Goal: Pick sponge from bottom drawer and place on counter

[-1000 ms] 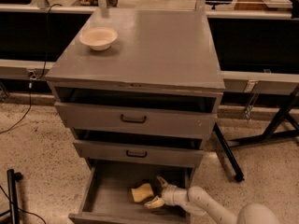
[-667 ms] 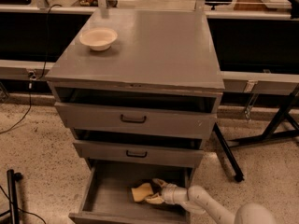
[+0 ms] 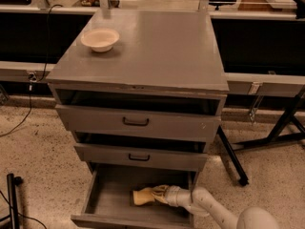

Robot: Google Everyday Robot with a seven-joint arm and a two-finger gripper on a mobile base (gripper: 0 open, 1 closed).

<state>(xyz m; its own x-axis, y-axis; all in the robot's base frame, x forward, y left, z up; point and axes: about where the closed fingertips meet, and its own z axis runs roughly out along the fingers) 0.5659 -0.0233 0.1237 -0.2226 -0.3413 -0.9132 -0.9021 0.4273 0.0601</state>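
Observation:
The pale yellow-tan sponge (image 3: 143, 196) lies on the floor of the pulled-out bottom drawer (image 3: 107, 197), a little right of its middle. My gripper (image 3: 160, 194) reaches into that drawer from the right, low over the floor, and sits at the sponge's right end, touching or overlapping it. The white arm behind it (image 3: 205, 205) enters from the lower right corner. The grey counter (image 3: 157, 46) on top of the cabinet is flat and broad.
A cream round bowl (image 3: 100, 38) stands on the counter's back left. The two upper drawers (image 3: 136, 122) with dark handles stick out slightly above the bottom drawer. A dark stand leg (image 3: 233, 159) slants to the floor at the cabinet's right, and a black post (image 3: 12, 199) stands at the lower left.
My gripper has mostly closed at the sponge's right end. The sponge itself has hardly shifted.

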